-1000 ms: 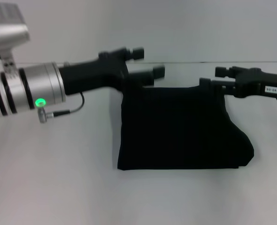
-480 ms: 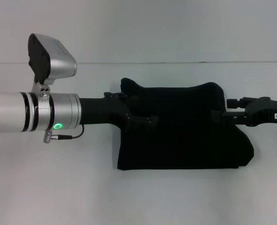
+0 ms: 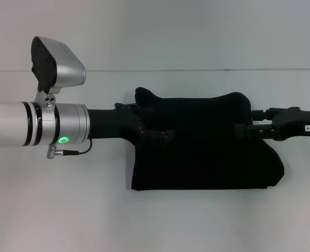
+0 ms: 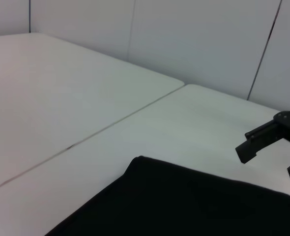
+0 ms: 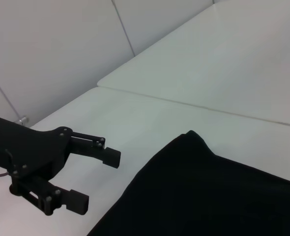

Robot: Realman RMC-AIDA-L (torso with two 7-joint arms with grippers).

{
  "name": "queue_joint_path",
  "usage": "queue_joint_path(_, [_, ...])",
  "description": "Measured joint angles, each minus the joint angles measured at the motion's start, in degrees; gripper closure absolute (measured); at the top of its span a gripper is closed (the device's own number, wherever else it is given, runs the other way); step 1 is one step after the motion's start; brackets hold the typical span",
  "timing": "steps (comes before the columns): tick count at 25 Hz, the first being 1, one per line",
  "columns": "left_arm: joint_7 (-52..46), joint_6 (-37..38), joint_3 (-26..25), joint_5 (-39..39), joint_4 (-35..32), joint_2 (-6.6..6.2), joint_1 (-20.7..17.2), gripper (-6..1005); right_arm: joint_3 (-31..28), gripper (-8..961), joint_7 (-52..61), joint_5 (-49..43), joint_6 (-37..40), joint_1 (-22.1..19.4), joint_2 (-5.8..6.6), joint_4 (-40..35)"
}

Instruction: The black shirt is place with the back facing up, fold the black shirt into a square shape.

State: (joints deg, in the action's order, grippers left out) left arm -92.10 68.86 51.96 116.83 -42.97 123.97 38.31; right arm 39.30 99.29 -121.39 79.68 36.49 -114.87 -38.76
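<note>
Since a second ago both arms have lowered over the cloth, and the far edge is humped near its left corner. The soft black cloth shirt (image 3: pixel 202 144), folded into a rough rectangle, lies on the white table (image 3: pixel 65 210). The left gripper (image 3: pixel 163 135), fingers spread, hovers at its left edge. The right gripper (image 3: pixel 244 129), fingers parted, hangs at its right edge.

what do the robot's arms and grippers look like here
The left arm is a silver-white cylinder with black ring bands, a lit green dot, a thin black cable and a silver camera block with a black face on top. Its left gripper is matte black, with two blunt, square-ended fingers. The right gripper is black too, its body bearing a small white printed label.
</note>
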Motion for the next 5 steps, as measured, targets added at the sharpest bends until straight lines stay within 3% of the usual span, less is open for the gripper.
queue_joint_path(5, [-2.38, -1.3, 0.21, 3.52, -0.24, -0.04, 0.35, 95, 0.07, 37, 2.01, -2.8, 0.03, 1.04, 0.22, -0.3])
